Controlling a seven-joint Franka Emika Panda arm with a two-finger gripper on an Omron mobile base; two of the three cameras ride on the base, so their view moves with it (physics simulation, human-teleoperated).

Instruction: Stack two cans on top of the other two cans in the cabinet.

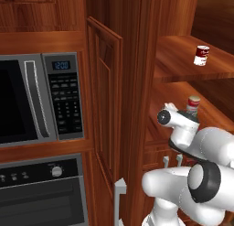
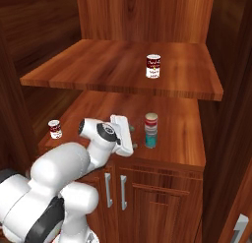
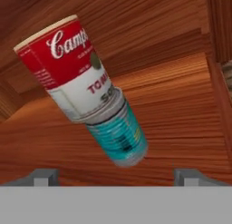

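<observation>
On the cabinet's lower shelf (image 2: pixel 179 138) a red can with a pale top (image 2: pixel 151 119) stands stacked on the teal can (image 2: pixel 150 137). In the hand view the red-and-white can (image 3: pixel 68 69) rests on the teal can (image 3: pixel 118 136), both slanted by the camera's roll. My gripper (image 2: pixel 133 137) is open just left of this stack, apart from it, with nothing between its fingertips (image 3: pixel 45 177). A small white can with a red band (image 2: pixel 55 129) stands at the shelf's far left. The soup-tin can (image 2: pixel 153 66) stands alone on the upper shelf (image 2: pixel 98 65); it is also seen as the can (image 1: pixel 201 55).
The cabinet's panelled door (image 1: pixel 105 106) stands open to the left of the shelves. A microwave (image 1: pixel 36 99) and an oven (image 1: pixel 41 193) sit further left. Lower cupboard doors with grey handles (image 2: pixel 115 190) lie below the shelf. The upper shelf overhangs the stack.
</observation>
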